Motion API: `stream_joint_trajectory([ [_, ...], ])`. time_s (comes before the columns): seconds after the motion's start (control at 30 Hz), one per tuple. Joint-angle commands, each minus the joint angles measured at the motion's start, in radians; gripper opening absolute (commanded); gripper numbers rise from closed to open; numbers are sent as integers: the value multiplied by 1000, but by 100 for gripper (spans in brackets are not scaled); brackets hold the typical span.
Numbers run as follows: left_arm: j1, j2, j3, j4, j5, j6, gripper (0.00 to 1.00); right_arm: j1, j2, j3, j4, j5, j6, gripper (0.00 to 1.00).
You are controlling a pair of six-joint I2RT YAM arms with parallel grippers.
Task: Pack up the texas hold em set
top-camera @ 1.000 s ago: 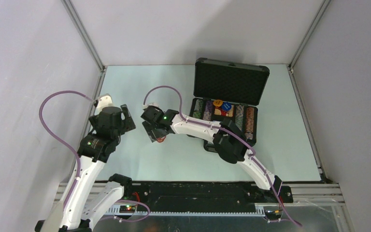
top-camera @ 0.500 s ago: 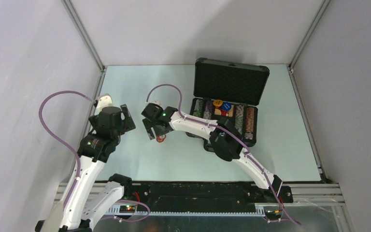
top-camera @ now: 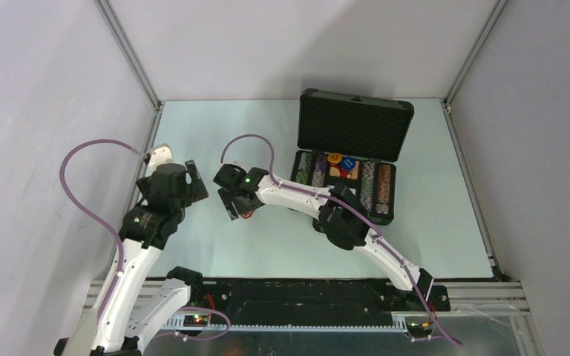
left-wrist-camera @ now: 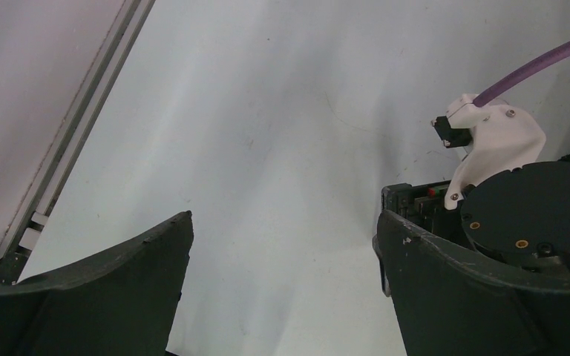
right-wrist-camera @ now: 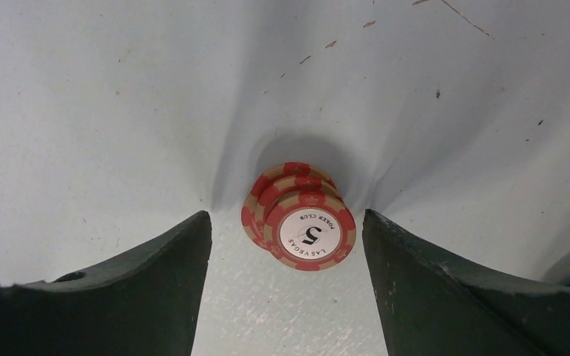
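Observation:
A short leaning stack of red-white round chips (right-wrist-camera: 300, 219) marked 5 lies on the pale table. My right gripper (right-wrist-camera: 286, 216) stands open around it, one dark finger on each side, neither touching. In the top view the right gripper (top-camera: 236, 204) covers most of these chips (top-camera: 247, 215). The black case (top-camera: 345, 211) sits open at the back right, its foam-lined lid (top-camera: 355, 127) upright, with multicoloured chip rows (top-camera: 375, 184) and a card box (top-camera: 343, 170) inside. My left gripper (top-camera: 193, 182) hangs open over bare table, left of the right gripper, with nothing between its fingers (left-wrist-camera: 156, 252).
Metal frame rails (top-camera: 130, 55) and grey walls bound the table on the left, back and right. In the left wrist view the right arm's white and black wrist (left-wrist-camera: 501, 159) sits close by. A purple cable (top-camera: 249, 141) loops above the right wrist.
My right gripper has shifted slightly left and lower over the chip stack, hiding more of it from above. The left arm has not moved.

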Motion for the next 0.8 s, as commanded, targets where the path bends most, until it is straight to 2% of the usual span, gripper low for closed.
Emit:
stream_joint_trajectory([
  [0.0,8,-5,0,15,4,9,98,10,41,59,-55,3,-27,76],
  [0.77,9,1,-1,17,7,9,98,27,94,86,-70,14,-56,62],
])
